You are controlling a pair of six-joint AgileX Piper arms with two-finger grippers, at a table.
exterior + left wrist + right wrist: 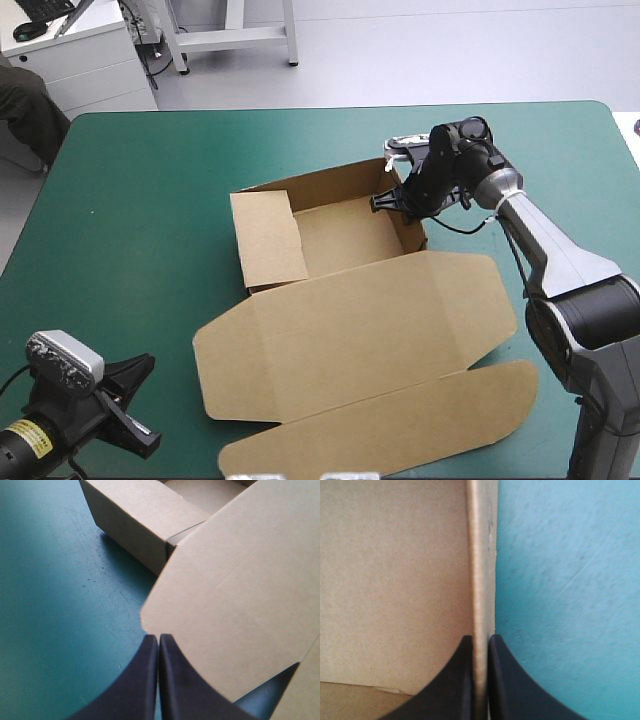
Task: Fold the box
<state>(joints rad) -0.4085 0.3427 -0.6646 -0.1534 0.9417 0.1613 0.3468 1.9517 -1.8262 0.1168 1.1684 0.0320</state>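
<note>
Occlusions and cut-offs
Right gripper (388,200) fingertips hidden behind the box (350,330) side wall from above; left gripper (140,405) arm cut off at the high view's edge; both wrist views lose most of the box.

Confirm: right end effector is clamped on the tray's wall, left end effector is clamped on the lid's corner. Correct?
Not quite. The left end effector is shut on nothing: the left wrist view shows its fingers met, the lid just ahead. The right end effector is clamped on the tray's wall.
</note>
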